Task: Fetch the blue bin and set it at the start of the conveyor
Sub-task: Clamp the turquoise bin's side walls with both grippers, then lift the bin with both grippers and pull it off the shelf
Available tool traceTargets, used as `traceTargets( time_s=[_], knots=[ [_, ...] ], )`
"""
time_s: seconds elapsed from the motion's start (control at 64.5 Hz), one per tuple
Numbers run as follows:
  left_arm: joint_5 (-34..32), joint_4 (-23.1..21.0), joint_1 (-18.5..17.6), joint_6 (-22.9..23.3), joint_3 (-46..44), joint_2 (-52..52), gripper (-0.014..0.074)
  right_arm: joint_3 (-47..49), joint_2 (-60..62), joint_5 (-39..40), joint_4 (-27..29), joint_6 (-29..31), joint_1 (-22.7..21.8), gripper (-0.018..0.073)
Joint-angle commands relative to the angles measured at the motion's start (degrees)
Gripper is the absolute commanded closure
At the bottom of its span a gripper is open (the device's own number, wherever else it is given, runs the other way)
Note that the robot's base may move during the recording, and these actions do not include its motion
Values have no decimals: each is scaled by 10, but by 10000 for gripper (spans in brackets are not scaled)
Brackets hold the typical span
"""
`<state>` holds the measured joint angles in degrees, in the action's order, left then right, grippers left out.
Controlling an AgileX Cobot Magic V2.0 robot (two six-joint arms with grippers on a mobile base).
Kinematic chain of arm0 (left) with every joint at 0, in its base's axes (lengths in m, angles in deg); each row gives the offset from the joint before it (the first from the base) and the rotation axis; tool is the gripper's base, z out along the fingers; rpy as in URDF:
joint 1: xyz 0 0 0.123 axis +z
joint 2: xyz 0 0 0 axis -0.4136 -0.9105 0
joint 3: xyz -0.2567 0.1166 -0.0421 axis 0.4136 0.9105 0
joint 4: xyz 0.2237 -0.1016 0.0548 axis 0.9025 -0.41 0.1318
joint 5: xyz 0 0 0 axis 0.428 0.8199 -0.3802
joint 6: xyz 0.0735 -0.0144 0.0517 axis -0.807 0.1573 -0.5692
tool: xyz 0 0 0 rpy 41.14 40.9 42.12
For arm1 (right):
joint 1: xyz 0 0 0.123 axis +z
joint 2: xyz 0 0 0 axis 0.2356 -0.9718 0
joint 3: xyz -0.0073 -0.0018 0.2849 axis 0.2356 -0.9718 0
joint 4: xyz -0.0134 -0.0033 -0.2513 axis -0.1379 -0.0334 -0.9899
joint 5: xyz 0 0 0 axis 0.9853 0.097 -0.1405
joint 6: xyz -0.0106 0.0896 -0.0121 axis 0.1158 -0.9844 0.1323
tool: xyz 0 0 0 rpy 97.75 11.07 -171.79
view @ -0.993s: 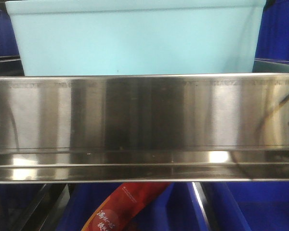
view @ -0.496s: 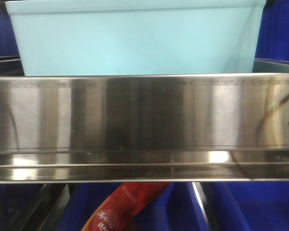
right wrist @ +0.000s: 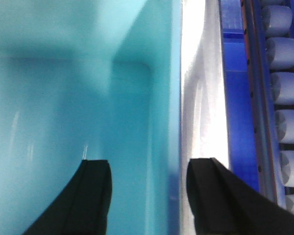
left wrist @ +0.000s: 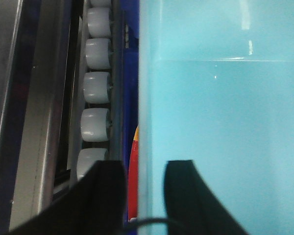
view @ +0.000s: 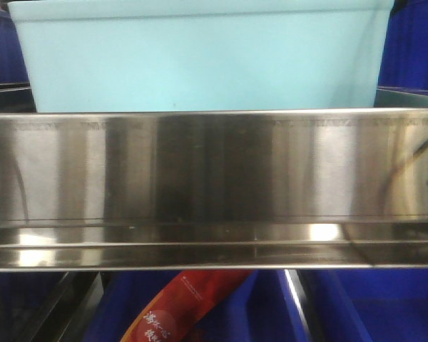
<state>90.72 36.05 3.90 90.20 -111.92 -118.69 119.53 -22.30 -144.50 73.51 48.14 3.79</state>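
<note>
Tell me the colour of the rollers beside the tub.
Pale grey; the cylindrical rollers show best in left wrist view.

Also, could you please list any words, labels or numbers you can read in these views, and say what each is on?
Red packet: white Chinese characters and a small line of print, too blurred to read.
Steel shelf rail: faint stamped lettering along its top edge, unreadable.
Blue bin: no markings visible.
</note>
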Motion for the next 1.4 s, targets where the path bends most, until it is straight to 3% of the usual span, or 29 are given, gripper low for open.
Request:
traceTargets(
  time_s=[0.0,0.171,0.419,0.496,0.651,1.194,1.381],
  knots=[
    [2,-2,1,6,-1,-3,559,5,3,1,-9,1,-4,306],
    [6,-24,1,7,5,-5,656,5,3,1,-9,1,-4,306],
    [6,-27,1,7,5,-5,656,5,3,2,-9,1,-4,323],
    [6,-27,1,12,5,-5,656,5,3,1,-9,1,-4,414],
    [6,-27,1,17,5,-5,656,5,3,1,-9,1,-4,731],
    [2,-22,1,24,3,49,708,42,42,-22,-10,-1,-1,722],
    [2,40,-21,65,3,93,708,43,85,-40,-43,-28,5,722]
  ],
)
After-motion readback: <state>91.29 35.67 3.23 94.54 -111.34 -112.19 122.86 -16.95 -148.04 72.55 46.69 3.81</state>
